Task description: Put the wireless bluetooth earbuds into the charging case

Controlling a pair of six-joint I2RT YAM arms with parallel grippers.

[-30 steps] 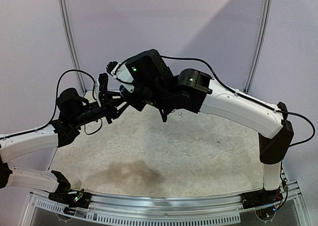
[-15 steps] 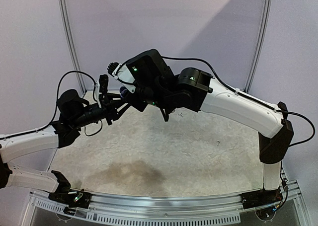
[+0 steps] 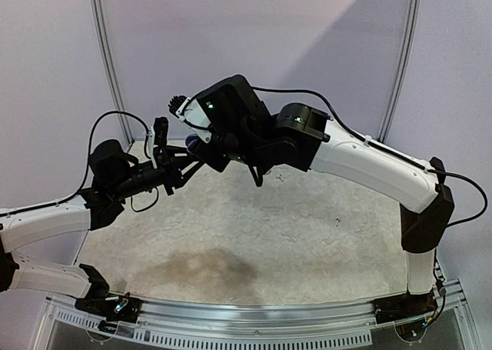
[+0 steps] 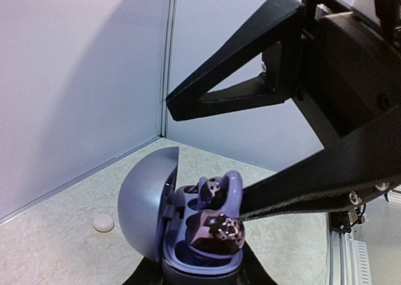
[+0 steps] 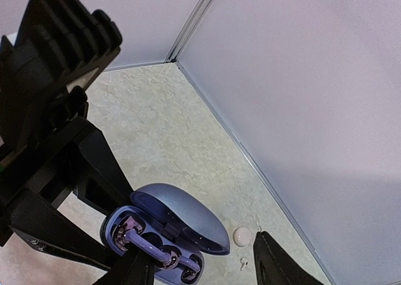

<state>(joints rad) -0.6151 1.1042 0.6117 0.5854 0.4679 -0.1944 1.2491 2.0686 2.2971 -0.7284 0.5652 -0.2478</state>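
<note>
My left gripper is shut on the base of an open blue-purple charging case, held up above the table; its lid stands open to the left. Two glossy purple earbuds sit in the case's wells, the second one behind the first. In the right wrist view the case lies just beyond my right gripper, which is wide open and empty, one finger beside an earbud stem. In the top view both grippers meet at the case.
A small pale round thing and a tiny white piece lie on the mat near the wall corner; the round one also shows in the left wrist view. The booth walls are close behind.
Both arms have stayed almost still with the case between them. The case stays open in the left gripper.
</note>
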